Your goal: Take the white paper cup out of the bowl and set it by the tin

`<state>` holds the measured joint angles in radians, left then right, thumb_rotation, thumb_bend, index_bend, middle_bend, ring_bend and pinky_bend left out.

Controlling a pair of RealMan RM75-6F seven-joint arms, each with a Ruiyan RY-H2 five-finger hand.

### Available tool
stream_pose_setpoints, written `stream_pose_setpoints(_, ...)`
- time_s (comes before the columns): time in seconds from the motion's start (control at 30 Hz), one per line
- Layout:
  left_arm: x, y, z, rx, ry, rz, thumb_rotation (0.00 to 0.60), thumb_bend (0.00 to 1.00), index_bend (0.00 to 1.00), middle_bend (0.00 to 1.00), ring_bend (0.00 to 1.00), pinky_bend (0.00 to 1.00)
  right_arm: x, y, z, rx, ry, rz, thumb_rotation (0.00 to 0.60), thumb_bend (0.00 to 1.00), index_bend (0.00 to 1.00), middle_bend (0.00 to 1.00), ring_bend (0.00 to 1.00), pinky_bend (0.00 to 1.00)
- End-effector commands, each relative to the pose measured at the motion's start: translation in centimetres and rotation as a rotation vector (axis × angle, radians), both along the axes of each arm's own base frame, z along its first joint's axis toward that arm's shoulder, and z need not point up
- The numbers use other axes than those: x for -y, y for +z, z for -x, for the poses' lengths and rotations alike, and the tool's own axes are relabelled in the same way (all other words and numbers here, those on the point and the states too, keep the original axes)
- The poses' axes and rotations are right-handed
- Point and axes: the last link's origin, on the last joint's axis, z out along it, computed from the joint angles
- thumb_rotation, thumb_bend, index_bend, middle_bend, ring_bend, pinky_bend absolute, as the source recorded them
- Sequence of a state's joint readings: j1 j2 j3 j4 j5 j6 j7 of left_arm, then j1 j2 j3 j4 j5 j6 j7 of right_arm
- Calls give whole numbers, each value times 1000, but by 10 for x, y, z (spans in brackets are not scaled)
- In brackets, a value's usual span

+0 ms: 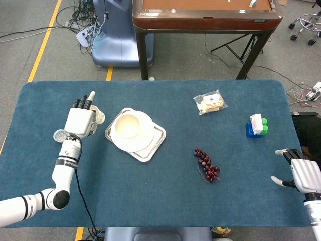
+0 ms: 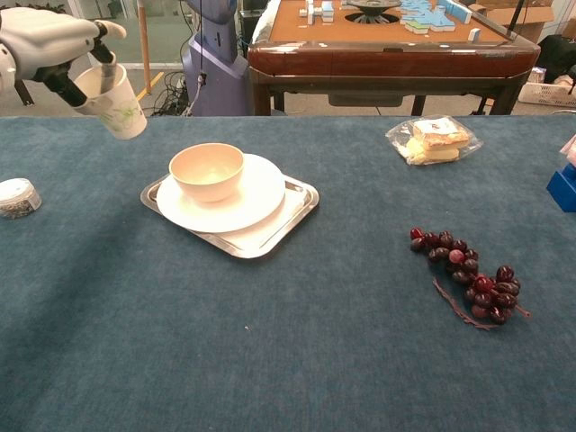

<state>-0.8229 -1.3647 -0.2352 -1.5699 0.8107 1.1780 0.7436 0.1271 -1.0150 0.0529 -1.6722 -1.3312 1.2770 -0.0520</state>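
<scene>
The left hand held the white paper cup in the air, pinching its rim, with the cup tilted and its mouth turned up toward the hand. The cup bore a faint green print on its side. It hung clear of the bowl, off to the bowl's left, above the blue-covered bench. From the head view, the hand and cup sat between the tin and the tray.

The cream bowl stood empty on a white plate, which rested on a silver tray. The small round tin lay on the bench near its left edge, just beside the raised hand in the head view.

Toward the right, a bunch of dark red grapes lay on the cloth. A clear bag of snacks sat farther back, and a blue and green block toy stood near the right edge.

The right hand hovered at the bench's right edge, fingers spread apart and holding nothing.
</scene>
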Motion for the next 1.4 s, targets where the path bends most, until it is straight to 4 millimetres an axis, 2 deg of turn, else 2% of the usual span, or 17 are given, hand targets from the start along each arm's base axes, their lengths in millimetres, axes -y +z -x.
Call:
stream_pose_setpoints(0.03,2,2,13,-24,26,8,600,373,597,0,0,103,0,0,0,0,0,2,600,45,291,283,189,310)
stream_pose_setpoints(0.57,-1,-9,75,-114,131,46,600,373,600,0,0,104,-1,6,0,7,-1,26,600,46,291,283,190,310)
stream_pose_setpoints(1.03,4,-19,95,-125,177,88,600,373,601,0,0,104,-1,5,0,3,-2,22,600,45,291,283,190,310)
stream_pose_setpoints(1.4,7,-26,104,-162,216,119,600,373,576,0,0,104,-1,5,0,1,-4,22,600,45,291,283,190,311)
